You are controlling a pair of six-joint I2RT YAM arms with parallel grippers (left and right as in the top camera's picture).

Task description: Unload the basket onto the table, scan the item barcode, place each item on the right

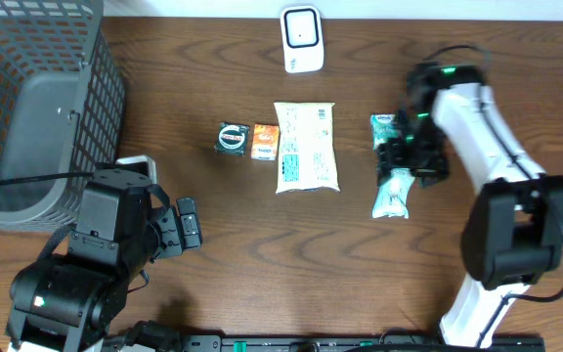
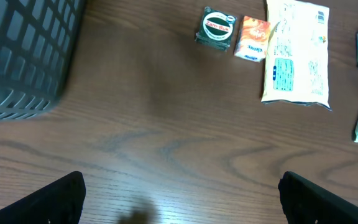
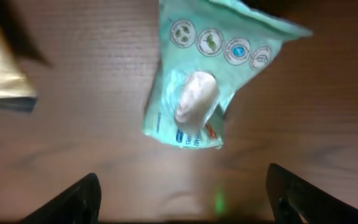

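Two teal snack packets lie on the table right of centre, partly hidden by my right gripper, which hovers over them. In the right wrist view a teal packet lies flat just ahead of my right gripper, whose jaws stand wide apart with only bare wood between them. The white barcode scanner stands at the table's far edge. At the lower left my left gripper is open over bare wood. Its dark fingertips sit wide apart in the left wrist view.
A white bag, an orange packet and a square green box lie in a row at the centre. A dark mesh basket fills the far left corner. The same white bag and box show ahead of my left wrist.
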